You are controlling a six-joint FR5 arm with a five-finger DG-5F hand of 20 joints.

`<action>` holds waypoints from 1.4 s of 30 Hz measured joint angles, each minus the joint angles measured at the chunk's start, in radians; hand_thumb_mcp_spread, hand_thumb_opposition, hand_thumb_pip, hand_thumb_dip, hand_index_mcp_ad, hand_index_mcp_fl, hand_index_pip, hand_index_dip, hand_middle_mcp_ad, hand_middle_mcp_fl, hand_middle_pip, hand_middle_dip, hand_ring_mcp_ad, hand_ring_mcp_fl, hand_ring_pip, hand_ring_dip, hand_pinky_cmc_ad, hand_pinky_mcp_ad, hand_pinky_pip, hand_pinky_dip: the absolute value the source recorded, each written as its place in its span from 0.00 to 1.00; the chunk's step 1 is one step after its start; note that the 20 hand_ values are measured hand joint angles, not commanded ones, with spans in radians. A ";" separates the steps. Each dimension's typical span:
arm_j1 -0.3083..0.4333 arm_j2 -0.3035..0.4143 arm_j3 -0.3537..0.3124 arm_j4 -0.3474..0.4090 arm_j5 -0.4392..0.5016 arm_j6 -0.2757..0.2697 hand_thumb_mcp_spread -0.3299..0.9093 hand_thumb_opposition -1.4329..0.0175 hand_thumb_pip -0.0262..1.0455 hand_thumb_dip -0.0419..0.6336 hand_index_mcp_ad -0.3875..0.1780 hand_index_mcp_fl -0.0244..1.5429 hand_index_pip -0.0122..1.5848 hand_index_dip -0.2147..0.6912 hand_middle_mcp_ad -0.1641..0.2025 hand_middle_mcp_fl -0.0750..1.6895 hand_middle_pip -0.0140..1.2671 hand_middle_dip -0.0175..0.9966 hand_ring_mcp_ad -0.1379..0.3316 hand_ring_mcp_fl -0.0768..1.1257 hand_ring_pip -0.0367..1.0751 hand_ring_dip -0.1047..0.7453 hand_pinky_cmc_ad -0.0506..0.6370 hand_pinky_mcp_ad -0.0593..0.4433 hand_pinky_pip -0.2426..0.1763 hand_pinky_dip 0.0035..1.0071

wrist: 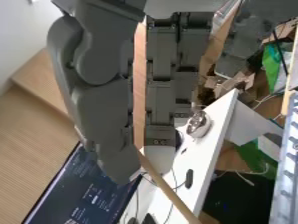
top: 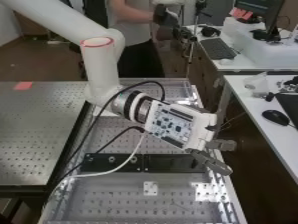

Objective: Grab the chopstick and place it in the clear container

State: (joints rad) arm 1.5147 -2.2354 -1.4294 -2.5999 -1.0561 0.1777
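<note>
Dark, blocky hand (top: pixel 213 162) pinches a slim wooden chopstick (wrist: pixel 169 191) (straight, smooth, pale brown)

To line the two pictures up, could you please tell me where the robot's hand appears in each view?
High view: right of centre, beyond the arm's white end, its fingers pointing down and right; the hand is over the bench's right edge.
Wrist view: the hand is nearest the camera, pinching the chopstick.
Shared landmark: a white desk; which of the high view's, I cannot tell.
</note>
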 joint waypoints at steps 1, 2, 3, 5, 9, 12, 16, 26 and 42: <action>0.000 0.003 0.000 0.000 0.000 -0.004 0.86 0.28 0.40 0.45 0.31 0.82 0.25 0.62 0.58 0.83 0.21 0.66 0.23 0.65 0.14 0.59 0.65 0.65 0.61 0.15; 0.002 0.012 0.000 -0.002 0.001 -0.013 0.86 0.28 0.40 0.46 0.33 0.82 0.25 0.62 0.58 0.83 0.21 0.66 0.23 0.65 0.14 0.59 0.65 0.65 0.61 0.15; 0.003 0.020 0.000 -0.003 0.001 -0.020 0.86 0.28 0.40 0.45 0.33 0.82 0.25 0.62 0.58 0.83 0.21 0.66 0.24 0.65 0.14 0.59 0.65 0.65 0.61 0.15; 0.005 0.035 -0.003 -0.004 0.002 -0.033 0.86 0.28 0.40 0.46 0.34 0.82 0.25 0.64 0.57 0.83 0.21 0.66 0.24 0.66 0.14 0.60 0.65 0.65 0.62 0.15; 0.013 0.077 -0.023 0.006 0.002 -0.072 0.86 0.27 0.40 0.46 0.34 0.83 0.23 0.64 0.58 0.83 0.21 0.66 0.23 0.67 0.14 0.60 0.65 0.65 0.62 0.15; 0.021 0.109 -0.044 0.022 0.003 -0.103 0.86 0.27 0.40 0.46 0.34 0.83 0.23 0.65 0.58 0.83 0.21 0.66 0.23 0.67 0.14 0.60 0.65 0.64 0.62 0.15; 0.036 0.158 -0.078 0.052 0.002 -0.150 0.86 0.27 0.40 0.46 0.34 0.84 0.22 0.66 0.57 0.83 0.21 0.66 0.23 0.68 0.14 0.60 0.65 0.67 0.62 0.15; 0.098 0.310 -0.200 0.144 -0.032 -0.285 0.86 0.27 0.40 0.46 0.39 0.85 0.19 0.69 0.58 0.82 0.20 0.66 0.23 0.69 0.14 0.60 0.65 0.67 0.62 0.15; 0.202 0.403 -0.293 0.158 -0.080 -0.377 0.86 0.27 0.40 0.46 0.42 0.87 0.14 0.73 0.58 0.83 0.19 0.66 0.23 0.70 0.14 0.60 0.62 0.67 0.63 0.15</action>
State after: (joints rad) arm 1.7165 -1.8329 -1.7221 -2.4420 -1.1364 -0.1992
